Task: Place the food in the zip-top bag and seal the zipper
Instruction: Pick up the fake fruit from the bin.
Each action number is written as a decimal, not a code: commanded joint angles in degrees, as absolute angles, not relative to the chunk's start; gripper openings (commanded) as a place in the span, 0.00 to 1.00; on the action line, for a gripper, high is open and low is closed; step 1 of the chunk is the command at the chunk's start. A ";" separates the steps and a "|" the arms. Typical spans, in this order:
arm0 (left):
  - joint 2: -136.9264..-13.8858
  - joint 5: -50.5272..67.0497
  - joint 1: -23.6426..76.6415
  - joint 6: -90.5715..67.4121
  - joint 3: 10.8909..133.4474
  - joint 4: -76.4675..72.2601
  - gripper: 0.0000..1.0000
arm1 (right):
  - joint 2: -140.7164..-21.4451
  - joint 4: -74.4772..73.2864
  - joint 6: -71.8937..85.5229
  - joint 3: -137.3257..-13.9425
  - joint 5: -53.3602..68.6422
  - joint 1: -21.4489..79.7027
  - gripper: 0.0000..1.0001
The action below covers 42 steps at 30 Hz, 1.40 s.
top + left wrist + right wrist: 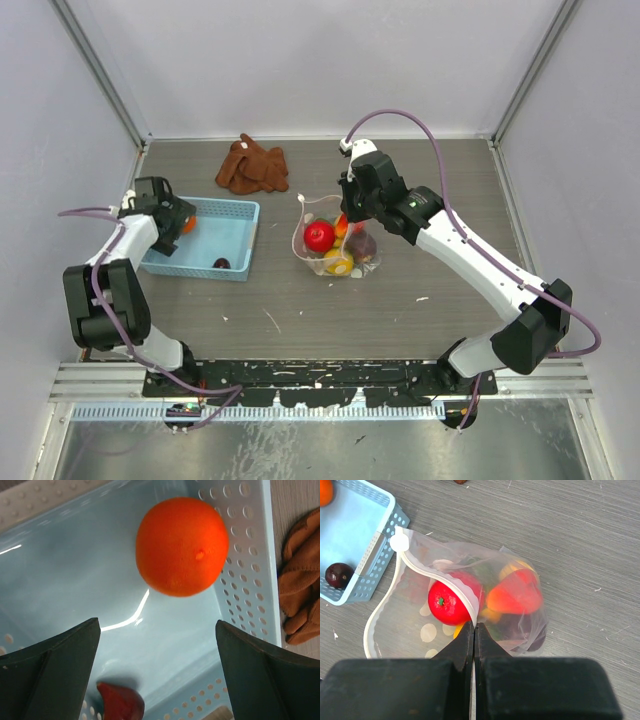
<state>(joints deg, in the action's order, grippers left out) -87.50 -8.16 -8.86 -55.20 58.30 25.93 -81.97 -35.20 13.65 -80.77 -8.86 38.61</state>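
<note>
The clear zip-top bag (335, 243) lies mid-table with its mouth open. Inside it are a red fruit (447, 602), an orange-red one (515, 592), a yellow piece (337, 265) and a dark one (365, 246). My right gripper (474, 625) is shut on the bag's pale zipper (420, 570) strip and holds that edge up. An orange fruit (182, 545) and a dark purple fruit (339, 575) sit in the light-blue basket (225, 215). My left gripper (157, 625) is open and empty just above the basket floor, short of the orange fruit.
A brown cloth (253, 167) lies behind the basket and also shows in the left wrist view (300, 590). The basket's perforated walls (245, 580) stand close around the orange fruit. Grey enclosure walls (90, 90) stand on three sides.
</note>
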 commanded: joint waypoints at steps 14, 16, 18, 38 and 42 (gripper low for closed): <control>-98.14 -7.32 -12.80 -56.47 60.64 11.97 0.93 | -79.79 -31.30 12.80 -80.91 -8.09 38.63 0.00; -99.40 -7.32 -12.99 -56.20 61.08 12.24 0.91 | -79.93 -31.33 12.75 -80.90 -8.09 38.59 0.00; -100.46 -7.31 -13.12 -56.01 61.55 12.44 0.91 | -80.15 -31.33 12.80 -80.90 -8.04 38.64 0.00; -97.10 -16.85 -13.34 -53.15 64.38 18.84 0.96 | -81.10 -30.96 12.92 -81.14 -7.29 38.65 0.00; -99.76 -16.96 -13.36 -52.64 66.00 19.80 0.95 | -81.19 -30.94 12.92 -81.15 -7.29 38.67 0.00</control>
